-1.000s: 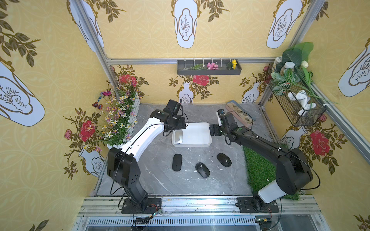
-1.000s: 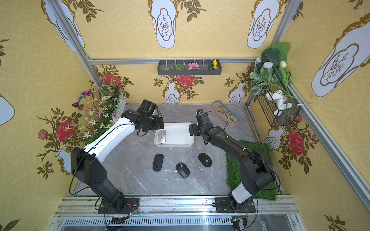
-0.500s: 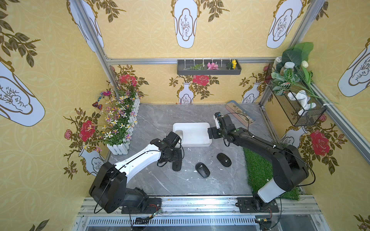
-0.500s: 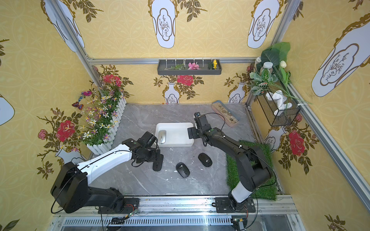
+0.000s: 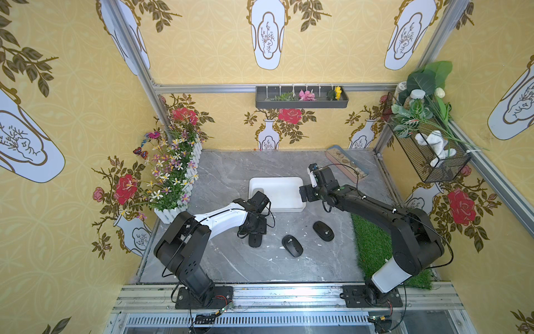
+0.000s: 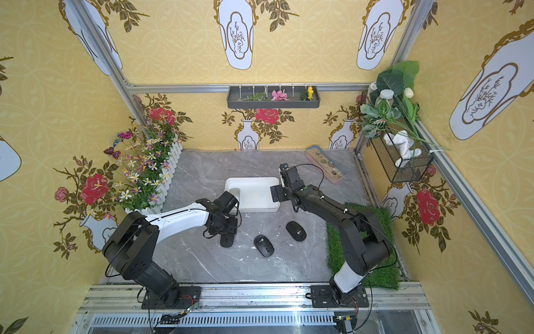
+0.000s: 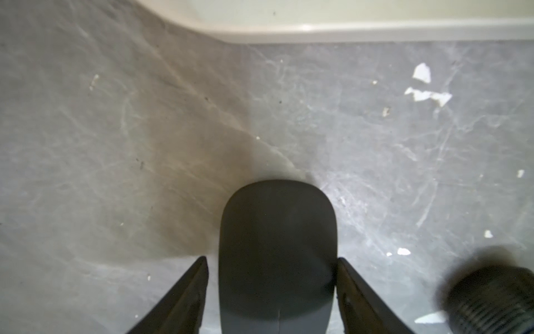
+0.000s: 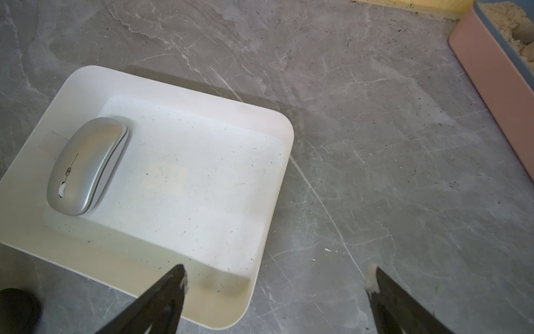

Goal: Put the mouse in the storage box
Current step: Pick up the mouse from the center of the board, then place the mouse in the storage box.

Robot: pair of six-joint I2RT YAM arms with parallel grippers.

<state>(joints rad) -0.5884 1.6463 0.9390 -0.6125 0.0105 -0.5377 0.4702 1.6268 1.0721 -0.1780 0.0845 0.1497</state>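
Grey marble tabletop (image 5: pixel 231 260) was flecked with white chips, yellow floral wallpaper (image 5: pixel 202 57) all round. We saw the left gripper (image 7: pixel 272 258) straddling a black mouse (image 7: pixel 277 225) near the storage box (image 8: pixel 187 97), not touching it; the mouse wasn't clamped. Right gripper (image 8: pixel 277 267) gaped wide at the box's corner; silver mouse (image 8: pixel 86 164) lay inside.
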